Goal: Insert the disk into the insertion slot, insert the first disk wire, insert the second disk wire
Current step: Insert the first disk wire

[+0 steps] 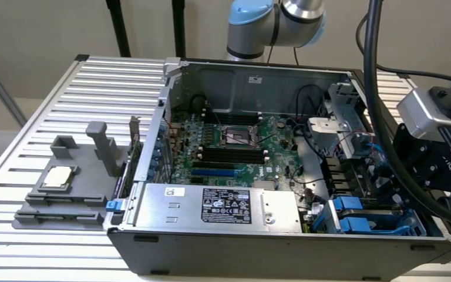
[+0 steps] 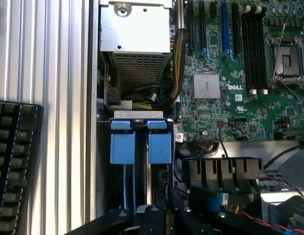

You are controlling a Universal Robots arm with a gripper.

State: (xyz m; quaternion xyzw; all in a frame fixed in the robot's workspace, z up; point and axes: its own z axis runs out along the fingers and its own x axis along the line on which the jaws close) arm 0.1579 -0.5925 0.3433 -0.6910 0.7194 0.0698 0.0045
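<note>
Disk (image 2: 160, 148) seems already seated in the slot (image 2: 137, 115) at a corner of the computer case (image 1: 288, 252), with only its blue carrier tabs showing. Whether either wire is plugged in is hidden. End effector (image 2: 166, 211) hovers just above; it is open only narrowly.

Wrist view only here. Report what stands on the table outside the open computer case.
Observer: A grey plastic fixture with upright posts stands on the slatted metal table, at the exterior view's left of the open dark computer case.
Operator: Say what it carries.
Observer: A small square silver chip lies on it.
Operator: Place the arm.
Observer: Its black wrist assembly hangs by the case's wall on the exterior view's right, near the grey metal drive cage with blue plastic rails.
</note>
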